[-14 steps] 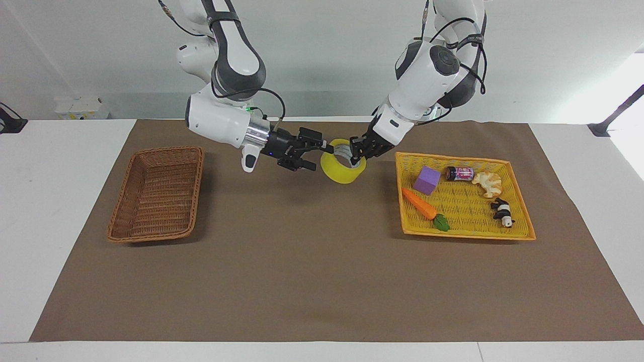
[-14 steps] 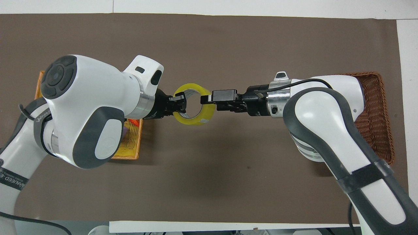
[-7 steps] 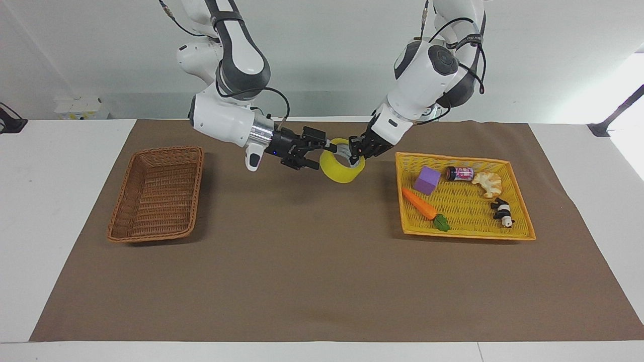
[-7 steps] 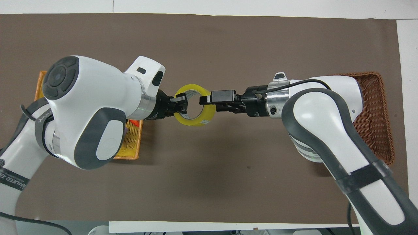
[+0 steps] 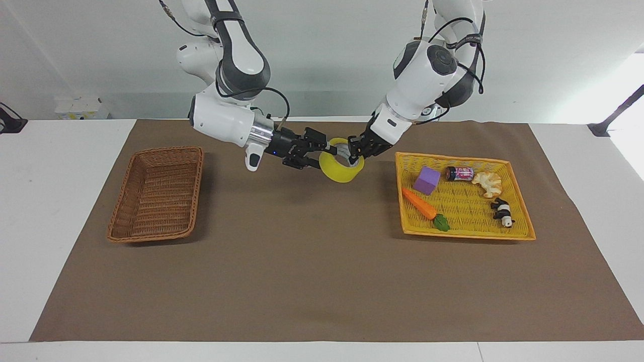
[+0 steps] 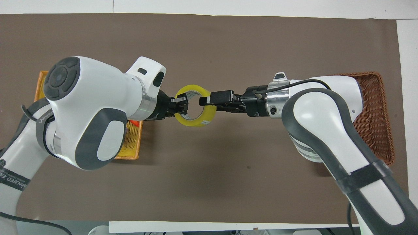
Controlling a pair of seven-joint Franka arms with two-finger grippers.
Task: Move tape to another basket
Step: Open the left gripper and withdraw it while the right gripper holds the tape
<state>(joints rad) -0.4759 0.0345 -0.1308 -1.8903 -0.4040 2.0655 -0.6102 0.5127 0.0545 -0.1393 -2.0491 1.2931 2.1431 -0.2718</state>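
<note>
Mid-air over the mat near the table's robot-side edge, the tape hangs with the left gripper clamped on its rim and the right gripper closing on it, a handover toward the wicker basket.

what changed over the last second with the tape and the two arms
Very little. The right arm's forearm rose a bit and its tool edged closer onto the tape, which barely shifted toward the brown basket. The left tool kept its grip on the roll's rim, with the tape held in the air between the baskets. The yellow basket and its items stayed put.
</note>
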